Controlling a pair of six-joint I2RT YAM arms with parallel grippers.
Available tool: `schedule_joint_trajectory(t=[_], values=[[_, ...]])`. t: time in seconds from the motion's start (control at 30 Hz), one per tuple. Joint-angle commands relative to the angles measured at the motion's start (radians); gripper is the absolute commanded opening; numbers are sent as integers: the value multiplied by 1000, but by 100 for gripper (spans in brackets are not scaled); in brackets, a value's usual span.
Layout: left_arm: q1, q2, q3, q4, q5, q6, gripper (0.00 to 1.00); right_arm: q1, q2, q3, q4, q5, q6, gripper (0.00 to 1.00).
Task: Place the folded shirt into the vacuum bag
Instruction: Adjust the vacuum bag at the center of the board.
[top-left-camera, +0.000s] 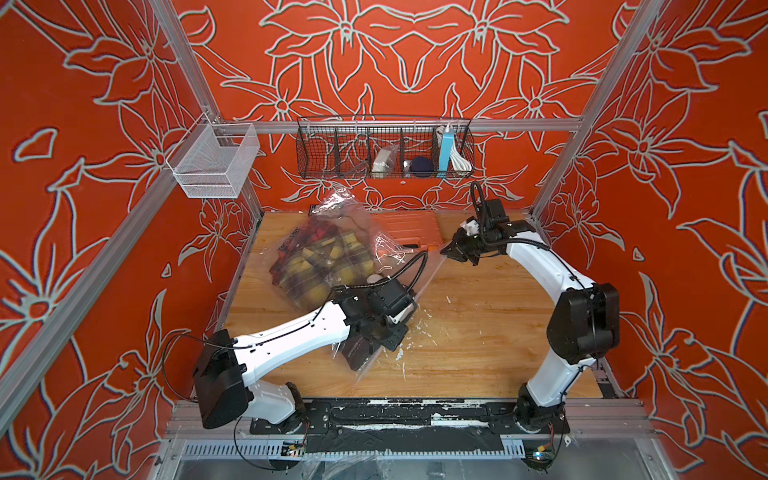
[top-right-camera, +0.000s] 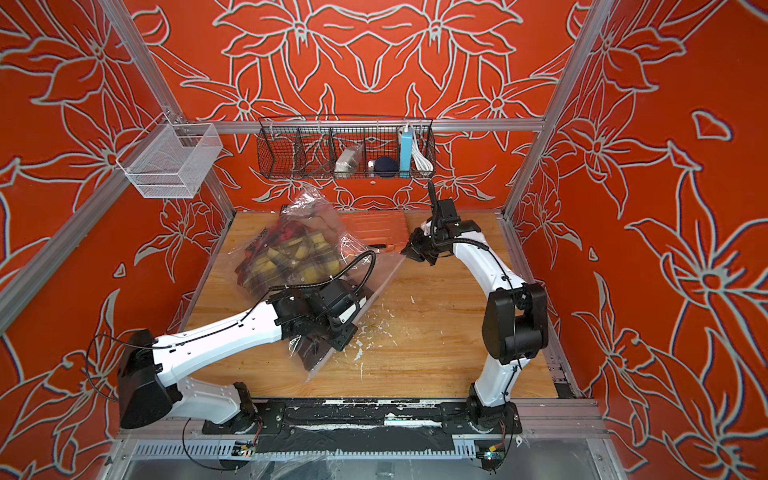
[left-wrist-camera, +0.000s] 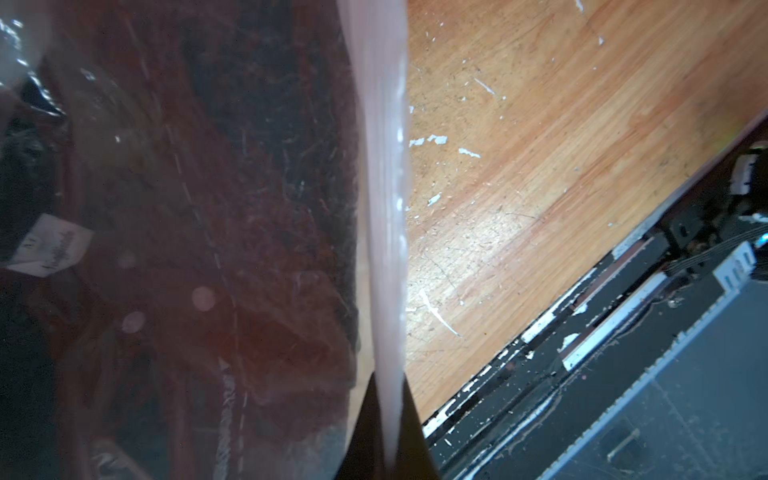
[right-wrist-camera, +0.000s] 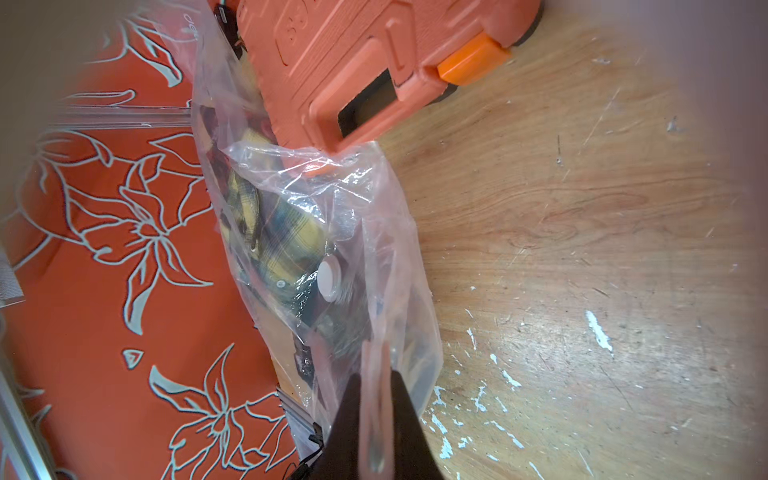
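Observation:
The vacuum bag (top-left-camera: 338, 216) (top-right-camera: 309, 214) lies crumpled on the left half of the wooden table. A folded plaid shirt (top-left-camera: 324, 266) (top-right-camera: 291, 259), yellow, dark and red, sits inside it. My left gripper (top-left-camera: 392, 332) (left-wrist-camera: 388, 382) is shut on the bag's pale edge strip (left-wrist-camera: 382, 166) at the near end. My right gripper (top-left-camera: 451, 249) (right-wrist-camera: 376, 378) is shut on the same edge at the far end, holding the plastic up. In the right wrist view the round white valve cap (right-wrist-camera: 329, 277) shows against the shirt (right-wrist-camera: 270, 232).
An orange hard case (top-left-camera: 403, 226) (right-wrist-camera: 353, 54) lies at the back of the table, touching the bag. A black wire basket (top-left-camera: 384, 149) and a white mesh basket (top-left-camera: 212, 160) hang on the frame. Bare wood (top-left-camera: 478, 324) with white flecks lies to the right.

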Motion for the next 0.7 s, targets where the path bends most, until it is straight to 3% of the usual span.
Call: schedule_joint_trajectory(t=[0.0, 0.13, 0.23, 0.37, 0.67], values=[[-14, -35, -40, 13, 130, -53, 6, -18, -34, -47, 89, 43, -15, 0], [-11, -95, -73, 29, 151, -107, 33, -18, -54, -116, 115, 32, -15, 0], [18, -178, -94, 40, 147, -150, 39, -19, -82, -176, 142, 37, -15, 0], [66, -222, -131, 75, 122, -203, 40, -26, -99, -223, 159, 31, -10, 0], [114, -57, -256, 256, -8, -238, 39, -28, -138, -266, 227, 14, 69, 0]])
